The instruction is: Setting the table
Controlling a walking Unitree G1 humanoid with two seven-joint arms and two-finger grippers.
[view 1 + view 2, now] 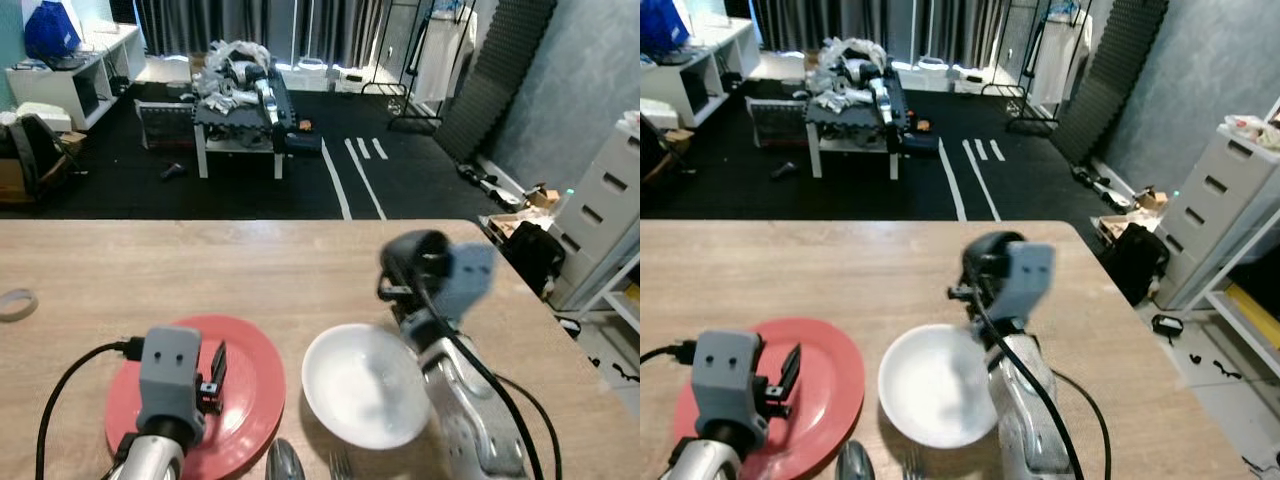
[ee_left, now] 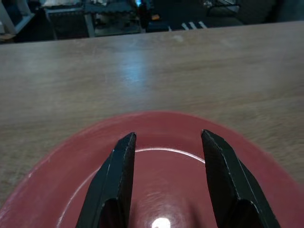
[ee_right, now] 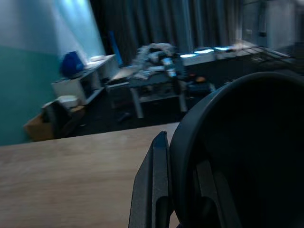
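Note:
A red plate (image 1: 250, 400) lies near the front left of the wooden table (image 1: 200, 270). My left gripper (image 2: 168, 137) hovers just above the plate's middle, open, with nothing between its fingers (image 1: 214, 375). To the plate's right sits a white bowl (image 1: 365, 385). A spoon (image 1: 285, 462) and a fork (image 1: 340, 465) lie at the front edge, between plate and bowl. Beyond the bowl, my right gripper (image 1: 405, 280) is shut on a black cup (image 1: 418, 252), holding it above the table. The cup (image 3: 242, 152) looms large in the right wrist view, one finger (image 3: 153, 190) pressed against its side.
A roll of tape (image 1: 15, 303) lies at the table's left edge. The table's right edge (image 1: 545, 310) runs close to my right arm. Past the far edge there is dark floor with a cluttered low table (image 1: 240, 110). White drawers (image 1: 605, 200) stand at the right.

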